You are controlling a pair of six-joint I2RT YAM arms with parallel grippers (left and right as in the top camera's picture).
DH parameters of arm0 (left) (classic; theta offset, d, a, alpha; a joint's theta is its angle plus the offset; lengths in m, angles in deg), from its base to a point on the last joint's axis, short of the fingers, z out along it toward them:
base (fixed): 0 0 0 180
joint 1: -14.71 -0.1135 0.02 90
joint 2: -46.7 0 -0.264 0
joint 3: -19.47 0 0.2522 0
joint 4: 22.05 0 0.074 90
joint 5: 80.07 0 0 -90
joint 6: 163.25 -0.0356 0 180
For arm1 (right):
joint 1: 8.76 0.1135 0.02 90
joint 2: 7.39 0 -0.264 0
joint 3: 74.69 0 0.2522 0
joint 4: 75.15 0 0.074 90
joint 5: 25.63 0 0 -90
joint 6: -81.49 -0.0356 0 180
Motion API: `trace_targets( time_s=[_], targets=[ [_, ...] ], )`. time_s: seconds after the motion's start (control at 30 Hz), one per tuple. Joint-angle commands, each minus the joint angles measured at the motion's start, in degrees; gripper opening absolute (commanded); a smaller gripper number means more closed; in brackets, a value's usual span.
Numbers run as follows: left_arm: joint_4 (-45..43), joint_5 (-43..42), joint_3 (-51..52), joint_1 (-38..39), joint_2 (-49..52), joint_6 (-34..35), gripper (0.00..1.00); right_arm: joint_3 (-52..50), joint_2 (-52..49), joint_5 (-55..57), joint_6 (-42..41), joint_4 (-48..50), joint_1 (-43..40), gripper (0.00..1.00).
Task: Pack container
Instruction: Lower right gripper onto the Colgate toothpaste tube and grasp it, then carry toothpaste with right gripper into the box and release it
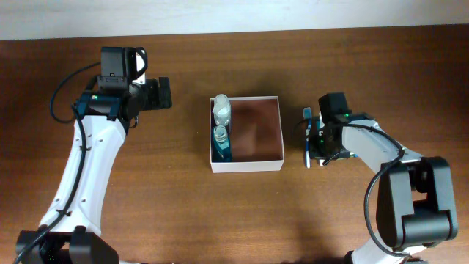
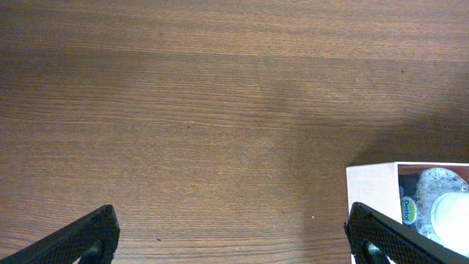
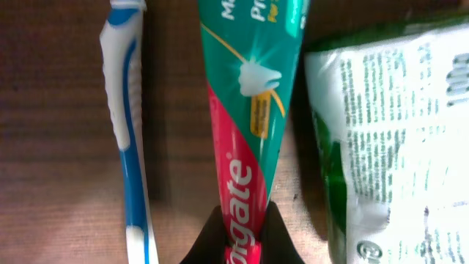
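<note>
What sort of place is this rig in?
Likely a lab or test bench, not a bathroom: bare brown wood-grain table, two white robot arms, and a square white-walled box with reddish-brown floor near a red-and-green Colgate toothpaste tube.

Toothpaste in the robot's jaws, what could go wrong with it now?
1. The jaws pinch the toothpaste only at one end, so it might sag or slip out.
2. The toothbrush and green packet lie close on either side and could get nudged.
3. Two bottles already sit in the container's left side; the tube might bump them going in.
</note>
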Motion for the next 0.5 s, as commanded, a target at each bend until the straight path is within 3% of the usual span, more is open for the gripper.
trace_targets(
  time_s=[0.0,0.47],
  targets=[
    [-0.13,0.44,-0.94,0.02,-1.62,0.72,0.99,2.1,-1.22,0.17,-0.42,-3.19,-0.33,0.04],
    [-0.13,0.44,-0.94,0.02,-1.62,0.72,0.99,21.62,5.27,-2.25,-1.01,-21.55,2.64,0.04]
  ],
)
